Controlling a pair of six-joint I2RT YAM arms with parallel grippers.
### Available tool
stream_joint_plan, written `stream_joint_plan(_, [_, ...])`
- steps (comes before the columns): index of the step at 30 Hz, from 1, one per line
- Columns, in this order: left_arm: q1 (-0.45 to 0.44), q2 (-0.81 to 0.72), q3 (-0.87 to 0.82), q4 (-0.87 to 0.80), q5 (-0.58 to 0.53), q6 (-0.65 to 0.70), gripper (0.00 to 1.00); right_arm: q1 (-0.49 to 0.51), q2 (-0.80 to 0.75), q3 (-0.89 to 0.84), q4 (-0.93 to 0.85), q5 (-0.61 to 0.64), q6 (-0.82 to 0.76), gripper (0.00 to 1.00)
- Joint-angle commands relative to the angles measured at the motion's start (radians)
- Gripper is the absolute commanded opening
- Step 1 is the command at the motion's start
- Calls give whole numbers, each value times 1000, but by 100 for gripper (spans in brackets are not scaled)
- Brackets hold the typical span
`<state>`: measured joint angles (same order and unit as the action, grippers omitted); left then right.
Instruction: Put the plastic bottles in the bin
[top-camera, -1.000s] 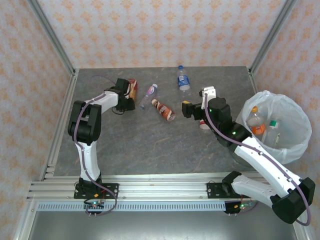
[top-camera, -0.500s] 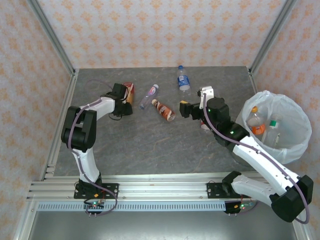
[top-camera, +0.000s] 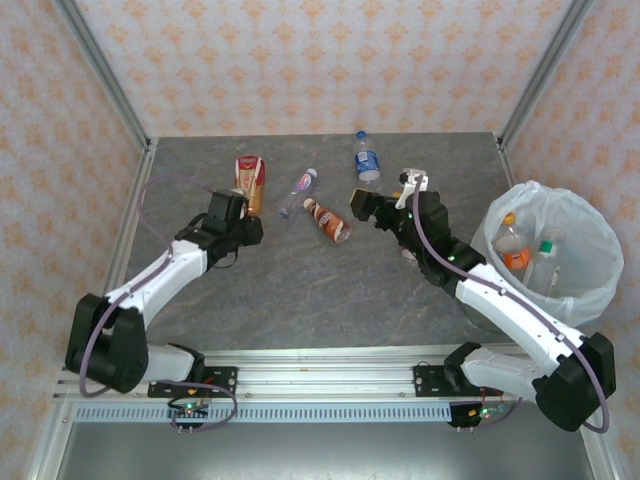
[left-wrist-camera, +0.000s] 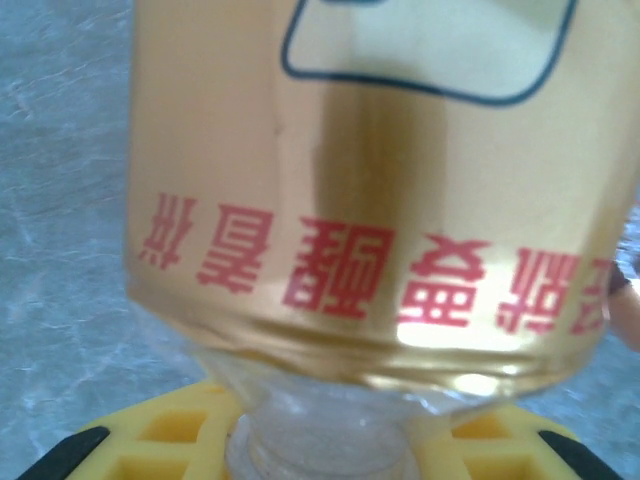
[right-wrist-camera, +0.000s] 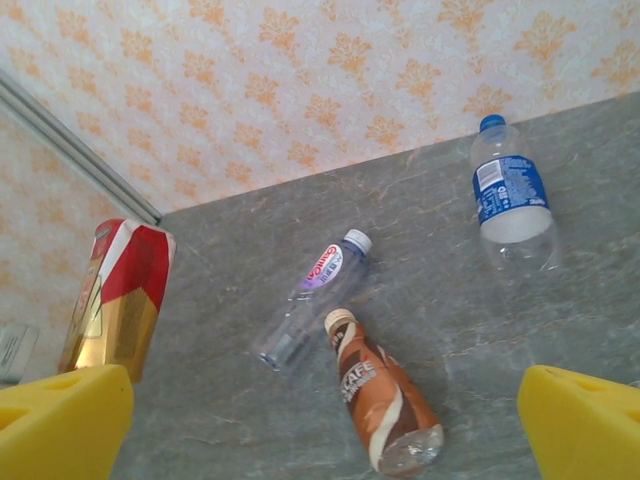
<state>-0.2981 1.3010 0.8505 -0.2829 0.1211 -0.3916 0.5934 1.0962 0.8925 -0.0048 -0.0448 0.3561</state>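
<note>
Overhead, the left claw (top-camera: 242, 206) is clamped on a clear plastic bottle with a red-and-gold label (top-camera: 250, 176) at the far left of the grey marbled table (top-camera: 300, 290). Whether that bottle touches the table cannot be told. The right claw (top-camera: 386, 198) hangs spread wide and empty, near a brown plastic bottle with a cream cap (top-camera: 328, 221) that lies on its side. Between the two claws also lies a slim clear bottle with a purple label (top-camera: 297, 192), and farther back a clear bottle with a blue label and cap (top-camera: 367, 160). At the right edge stands the round grey bin lined with a white plastic bag (top-camera: 598, 270). Inside it an orange-labelled bottle (top-camera: 514, 248) and a green-capped bottle (top-camera: 547, 247) show, half veiled by the bag.

From the left wrist, the left claw (left-wrist-camera: 320, 455) pinches the bottle's neck between yellow pads (left-wrist-camera: 165, 430). The label (left-wrist-camera: 370, 200) is blurred and cut off at the top, its red characters upside down.

From the right wrist, the right claw (right-wrist-camera: 322, 428) has its yellow pads (right-wrist-camera: 60, 420) at the two lower corners, with the brown bottle on the table between them. The held bottle's lower end is hidden behind one pad.
</note>
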Motion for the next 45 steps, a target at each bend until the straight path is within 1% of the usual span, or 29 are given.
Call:
stream_joint_plan(1, [-47, -72, -37, 71, 42, -43, 0, 6, 24, 91, 13, -77, 95, 99])
stream_joint_plan(3, [-73, -107, -53, 110, 96, -56, 0, 6, 51, 128, -17, -125, 108, 99])
stream_joint_plan(6, [-111, -133, -62, 161, 156, -53, 0, 6, 82, 178, -61, -150, 136, 99])
stream_joint_plan(12, [-200, -135, -54, 246, 217, -5, 0, 4, 144, 227, -62, -216, 203, 99])
stream_joint_plan(15, [-255, -118, -28, 248, 221, 29, 0, 4, 157, 249, -67, -256, 223, 99])
stream_joint_plan(18, [-294, -99, -9, 251, 223, 49, 0, -5, 156, 241, -27, -287, 285, 99])
stream_joint_plan(20, [-313, -92, -3, 261, 227, 53, 0, -12, 161, 246, -23, -296, 309, 99])
stream_joint_plan(23, [-339, -81, 11, 267, 222, 62, 0, -16, 175, 256, -42, -306, 305, 99])
stream_joint_plan(28, [-365, -49, 36, 268, 225, 68, 0, -24, 208, 263, 6, -407, 316, 99])
stream_joint_plan(31, [-377, -36, 49, 270, 228, 78, 0, -26, 227, 278, 5, -405, 307, 99])
stream_joint_plan(36, [-386, -36, 54, 277, 229, 91, 0, -26, 250, 292, -35, -332, 306, 99])
stream_joint_plan(38, [-392, -35, 57, 272, 225, 98, 0, -25, 253, 287, -22, -336, 301, 100])
stream_joint_plan(40, [-400, -30, 64, 262, 214, 107, 0, -26, 259, 287, -20, -340, 302, 97])
stream_joint_plan(43, [-416, -17, 85, 233, 174, 123, 0, -26, 262, 282, -30, -329, 303, 84])
stream_joint_plan(44, [-423, -14, 91, 227, 156, 125, 0, -26, 261, 277, -32, -324, 302, 82])
stream_joint_plan(45, [-428, -11, 96, 220, 137, 126, 0, -25, 261, 274, -38, -323, 298, 81])
